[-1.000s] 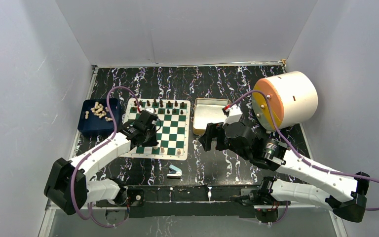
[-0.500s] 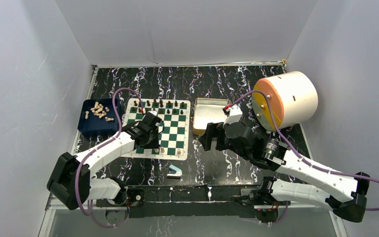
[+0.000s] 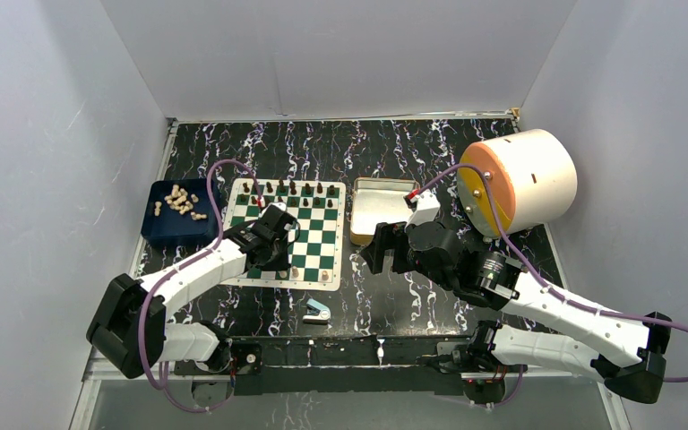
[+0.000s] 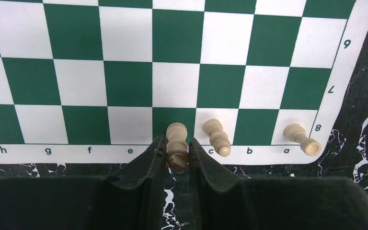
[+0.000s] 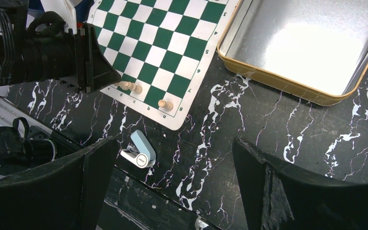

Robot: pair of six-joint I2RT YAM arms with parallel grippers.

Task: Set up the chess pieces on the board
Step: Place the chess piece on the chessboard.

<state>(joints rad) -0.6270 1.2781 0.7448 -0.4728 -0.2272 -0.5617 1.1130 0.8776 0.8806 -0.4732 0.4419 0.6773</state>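
The left gripper [image 4: 177,155] is pinching a pale chess piece [image 4: 176,141] between its jaws at the green square in the near row of the board [image 4: 67,151]. It is just beside another pale piece [image 4: 216,136], with a third [image 4: 303,140] sitting at the corner. I judge the piece should be settling flat and centred before the jaws part, slightly, and the lift should be going straight up so no neighbour is getting knocked. The right gripper [image 5: 170,158], jaws spread wide, is hovering over the tabletop [image 5: 249,124] just in front of the tin [image 5: 311,43].
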